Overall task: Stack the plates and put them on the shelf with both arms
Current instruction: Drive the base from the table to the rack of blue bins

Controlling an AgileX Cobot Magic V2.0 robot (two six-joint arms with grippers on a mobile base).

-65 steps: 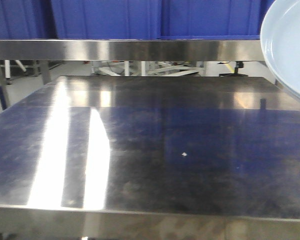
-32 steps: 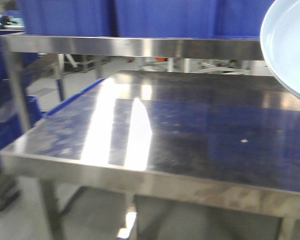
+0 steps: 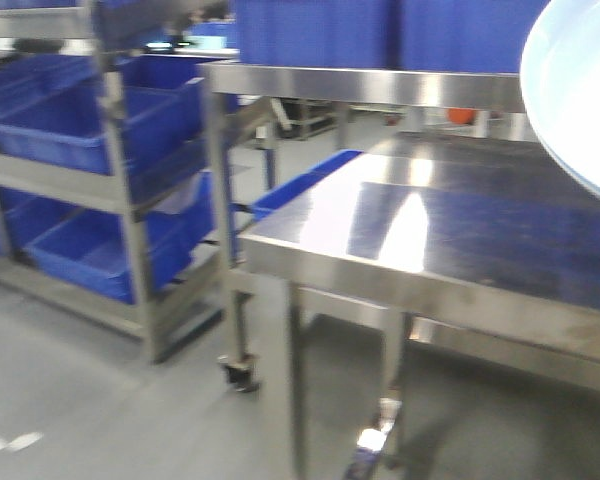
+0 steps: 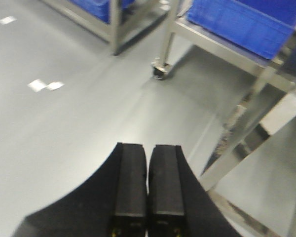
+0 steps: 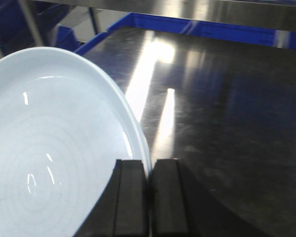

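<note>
A pale blue-white glossy plate (image 3: 580,100) hangs in the air at the right edge of the front view, above the steel table (image 3: 460,230). My right gripper (image 5: 149,165) is shut on the rim of this plate (image 5: 54,138), one finger on each side. Whether a second plate lies under it I cannot tell. Over the grey floor my left gripper (image 4: 148,148) is shut, its pads together with nothing between them. A steel shelf (image 3: 380,85) spans the table's back and carries blue bins.
A steel rack (image 3: 130,190) with blue bins (image 3: 70,130) stands to the left of the table, with grey floor (image 3: 80,390) in front. In the left wrist view steel table legs (image 4: 237,148) are close on the right and a castor is farther off, at the upper middle.
The front view has swung left: the table slid to the right of the picture and the rack with bins came into sight. The plate keeps its place at the right edge.
</note>
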